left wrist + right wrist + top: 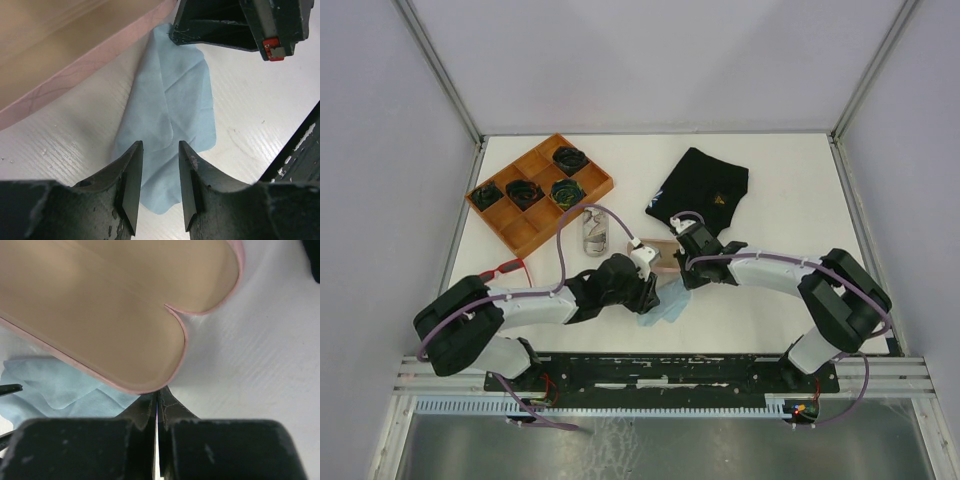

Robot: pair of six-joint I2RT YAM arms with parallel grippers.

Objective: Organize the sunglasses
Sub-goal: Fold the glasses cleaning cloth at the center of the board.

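You are hovering the left fingers (pixel 131 185), half parted and empty, over the blue cleaning cloth (pixel 175 100). Be lowering them squarely so that they are straddling a fold before closing. The right fingers (pixel 142 412) are sitting shut against the open pink case (pixel 100 315), probably pinching the blue cloth's far end. The red sunglasses (pixel 505 268) are lying far left on the white desk (pixel 790 200), beside the wooden tray (pixel 520 235), with plain pale walls enclosing everything.

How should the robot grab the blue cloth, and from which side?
Pinch the loose near end of the blue cloth, coming straight down from above. It lies flat on the table, so no side offers an edge to slide under. Its far end runs up to the pink case, while the near end is free, right below the open left gripper.
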